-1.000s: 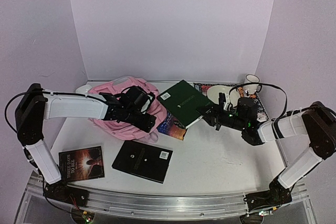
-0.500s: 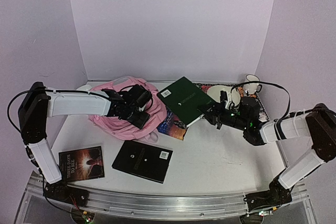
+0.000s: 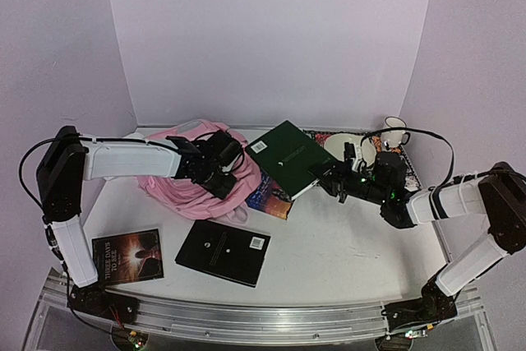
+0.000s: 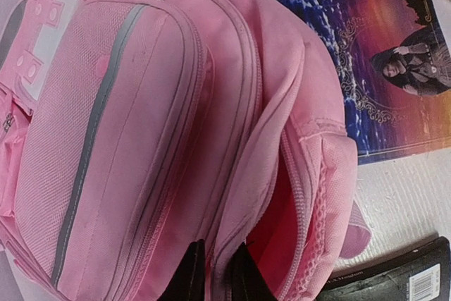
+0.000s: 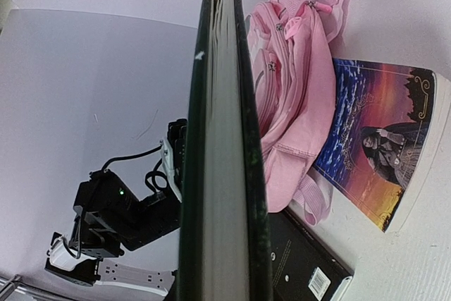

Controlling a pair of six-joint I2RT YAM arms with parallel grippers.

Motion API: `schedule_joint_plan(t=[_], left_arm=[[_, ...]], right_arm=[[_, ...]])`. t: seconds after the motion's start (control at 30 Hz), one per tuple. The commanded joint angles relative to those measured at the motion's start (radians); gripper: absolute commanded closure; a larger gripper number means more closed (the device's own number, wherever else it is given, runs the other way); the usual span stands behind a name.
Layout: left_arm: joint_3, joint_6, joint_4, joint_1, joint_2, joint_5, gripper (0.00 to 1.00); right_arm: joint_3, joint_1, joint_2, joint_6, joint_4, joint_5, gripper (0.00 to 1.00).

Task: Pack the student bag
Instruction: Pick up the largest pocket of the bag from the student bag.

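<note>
The student bag (image 3: 185, 191) lies flat at centre left of the top view, its front pockets up and its main compartment gaping toward the lower right of the left wrist view. It is soft, limp fabric, probably light while unfilled. It will likely sag and fold rather than hold a shape, so the mouth will not stay open unaided. The zipped rim of that opening looks like the best place to hold it, since the seam is firmer than the panels.

The green book (image 3: 288, 154) hangs tilted just right of the bag, stiff and edge-on in the right wrist view. The right gripper (image 3: 322, 177) is clamped on its lower corner.

The left gripper (image 4: 217, 273) stands narrow, its jaws pinching a fold of the bag's opening rim.
</note>
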Motion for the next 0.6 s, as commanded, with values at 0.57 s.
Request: schedule_joint_plan(t=[0.57], left_arm=[[0.385,0.041,-0.097,0.012,-0.128,-0.011,1.00]], right_arm=[[0.064,0.146,0.030,-0.026,0.208,0.009,1.00]])
